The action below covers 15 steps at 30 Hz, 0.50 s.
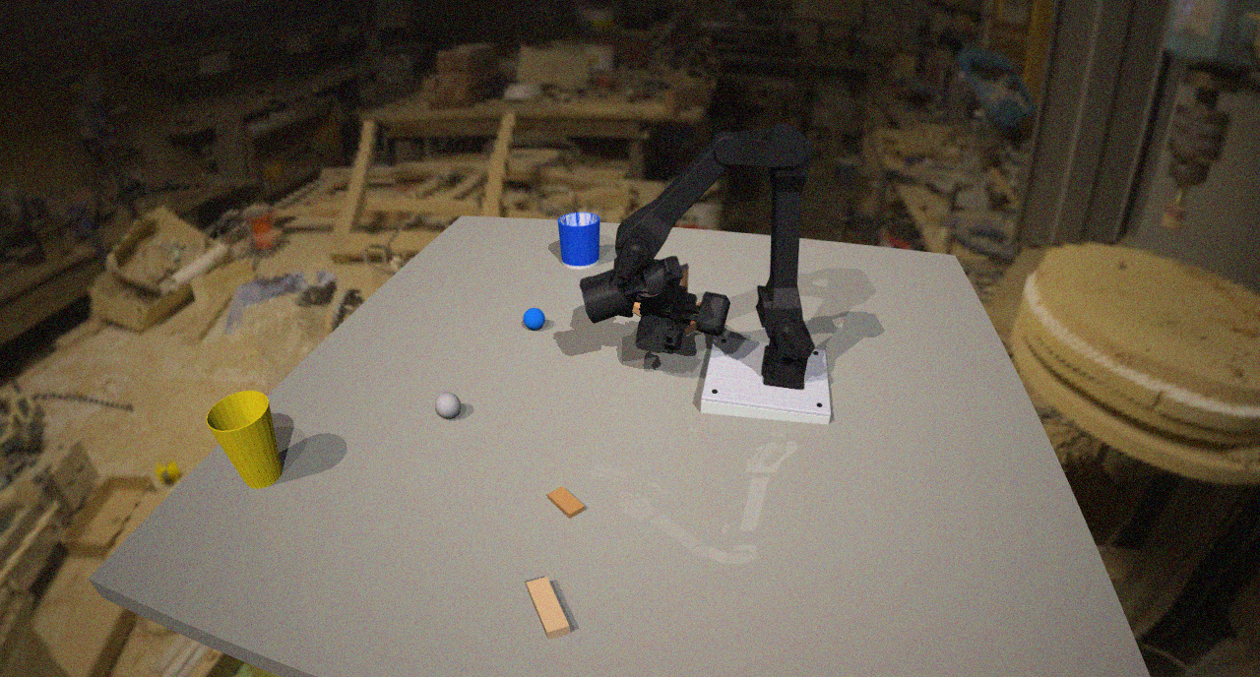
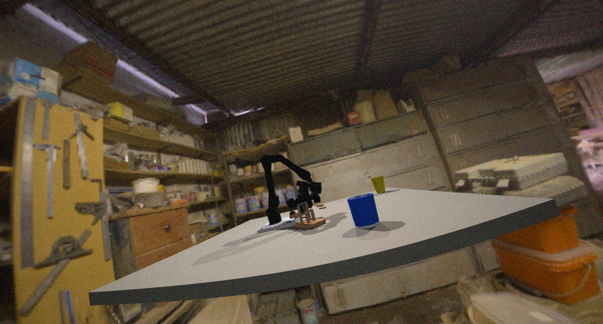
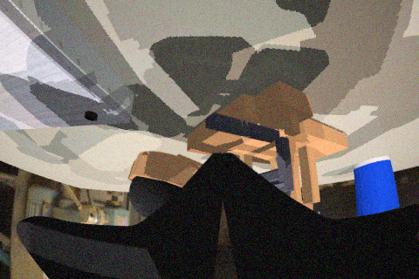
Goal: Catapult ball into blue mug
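The wooden catapult (image 2: 309, 221) (image 3: 274, 136) stands on the table just left of the arm's base plate (image 1: 766, 396). In the top view the arm hides most of it. My gripper (image 1: 656, 351) (image 2: 304, 200) (image 3: 222, 162) is shut with nothing between the fingers. Its tips are low, right at the catapult's throwing arm. A dark round shape (image 3: 146, 194) sits at the spoon end of the arm, beside my fingers. The blue mug (image 1: 579, 238) (image 2: 362, 210) (image 3: 376, 188) stands upright beyond the catapult, near the table's far edge.
A blue ball (image 1: 533, 318) and a white ball (image 1: 447, 404) lie on the table left of the catapult. A yellow cup (image 1: 246, 438) (image 2: 378, 183) stands near the left edge. Two wooden blocks (image 1: 565, 500) (image 1: 547, 604) lie toward the front.
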Motion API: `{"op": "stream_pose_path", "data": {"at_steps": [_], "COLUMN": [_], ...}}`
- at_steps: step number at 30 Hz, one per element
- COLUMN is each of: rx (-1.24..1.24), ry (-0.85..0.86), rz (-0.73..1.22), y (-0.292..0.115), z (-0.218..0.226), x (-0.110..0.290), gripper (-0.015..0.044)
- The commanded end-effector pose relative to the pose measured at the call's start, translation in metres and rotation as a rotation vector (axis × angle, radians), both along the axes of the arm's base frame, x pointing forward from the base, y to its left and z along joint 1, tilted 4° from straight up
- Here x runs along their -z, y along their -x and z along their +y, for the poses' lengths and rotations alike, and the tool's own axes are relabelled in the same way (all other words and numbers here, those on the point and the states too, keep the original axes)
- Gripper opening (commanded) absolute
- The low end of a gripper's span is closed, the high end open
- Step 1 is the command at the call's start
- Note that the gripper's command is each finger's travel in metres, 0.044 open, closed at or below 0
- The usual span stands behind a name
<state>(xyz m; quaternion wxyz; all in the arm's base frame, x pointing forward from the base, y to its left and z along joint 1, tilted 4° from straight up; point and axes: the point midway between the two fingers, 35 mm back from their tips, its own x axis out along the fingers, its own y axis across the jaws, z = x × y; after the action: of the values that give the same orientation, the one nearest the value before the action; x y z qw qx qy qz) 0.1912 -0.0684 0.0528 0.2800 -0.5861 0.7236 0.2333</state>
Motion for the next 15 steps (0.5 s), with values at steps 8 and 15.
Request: {"op": "stream_pose_path", "data": {"at_steps": [8, 15], "rx": [-0.004, -0.004], "ry": [0.004, 0.004], "rz": [0.006, 0.006], "y": [0.004, 0.007], "z": [-0.002, -0.002], "x": [0.017, 0.038], "gripper": [0.0000, 0.0000]}}
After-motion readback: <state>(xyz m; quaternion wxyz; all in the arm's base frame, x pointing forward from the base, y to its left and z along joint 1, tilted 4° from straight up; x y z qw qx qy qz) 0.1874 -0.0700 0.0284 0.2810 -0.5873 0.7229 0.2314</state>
